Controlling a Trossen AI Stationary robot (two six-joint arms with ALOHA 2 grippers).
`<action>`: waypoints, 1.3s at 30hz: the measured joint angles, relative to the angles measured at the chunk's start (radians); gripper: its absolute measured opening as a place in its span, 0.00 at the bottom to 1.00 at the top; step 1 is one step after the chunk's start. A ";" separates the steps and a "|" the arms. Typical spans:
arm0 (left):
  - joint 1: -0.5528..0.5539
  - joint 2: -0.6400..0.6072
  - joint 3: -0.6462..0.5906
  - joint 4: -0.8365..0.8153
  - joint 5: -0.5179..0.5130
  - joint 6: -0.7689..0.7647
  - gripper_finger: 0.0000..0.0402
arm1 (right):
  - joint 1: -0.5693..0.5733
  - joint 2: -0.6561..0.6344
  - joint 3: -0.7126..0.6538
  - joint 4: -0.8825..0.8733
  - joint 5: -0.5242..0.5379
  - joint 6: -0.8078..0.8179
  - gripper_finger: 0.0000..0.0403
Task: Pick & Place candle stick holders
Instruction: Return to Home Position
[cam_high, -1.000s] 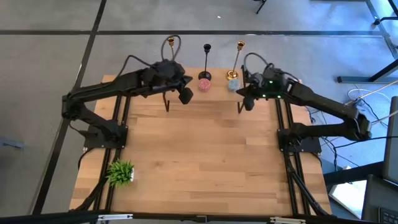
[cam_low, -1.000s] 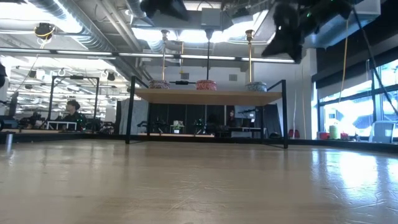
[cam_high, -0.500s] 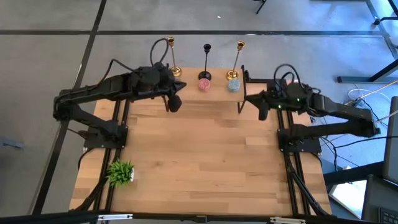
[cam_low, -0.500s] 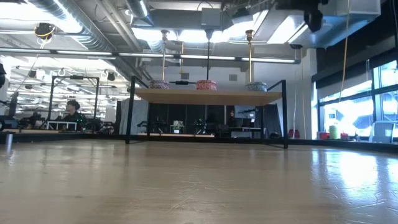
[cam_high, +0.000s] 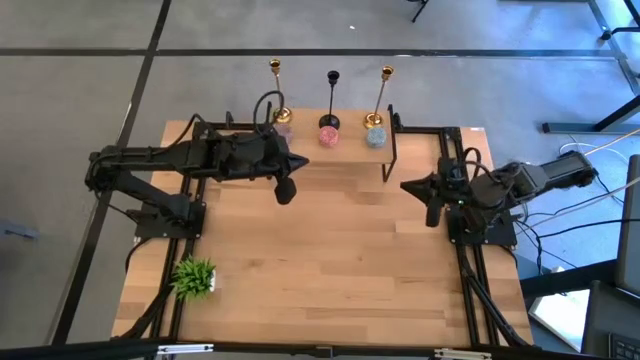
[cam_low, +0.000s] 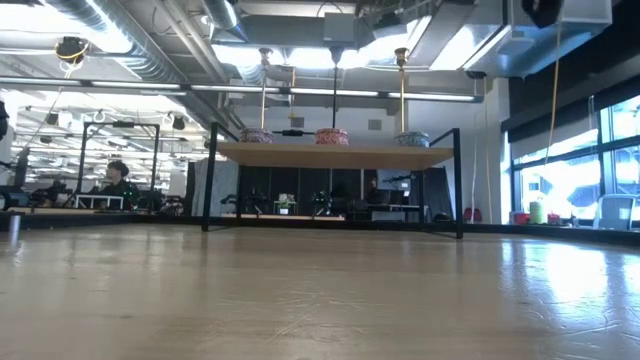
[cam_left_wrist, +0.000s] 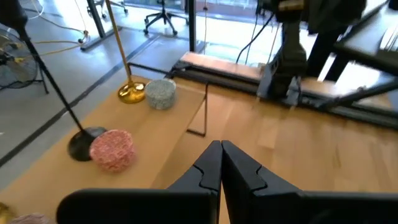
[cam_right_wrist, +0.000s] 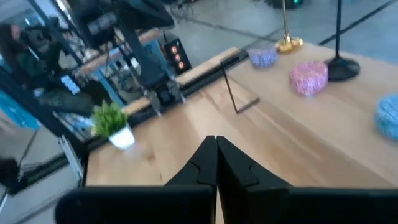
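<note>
Three candle stick holders (cam_high: 329, 122) on shelf (cam_low: 335, 155), well beyond left gripper (cam_high: 286, 189), right gripper (cam_high: 432, 210); both closed, seemingly empty.

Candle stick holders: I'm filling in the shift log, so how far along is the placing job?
Done: a gold holder, the black holder and a second gold holder stand upright on the shelf. In hand: nothing; the left gripper and right gripper are shut and empty over the table, short of the shelf. Left: seemingly only parking them.
</note>
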 joint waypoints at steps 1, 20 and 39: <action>-0.001 0.000 -0.004 0.017 0.000 -0.013 0.00 | 0.008 -0.012 0.000 -0.030 -0.001 0.009 0.00; -0.012 0.083 -0.012 0.328 -0.041 -0.309 0.00 | -0.102 -0.557 -0.474 0.208 -0.348 -0.110 0.00; -0.047 0.142 -0.012 0.496 -0.197 -0.434 0.00 | -0.113 -0.761 -0.647 0.168 -0.436 -0.139 0.00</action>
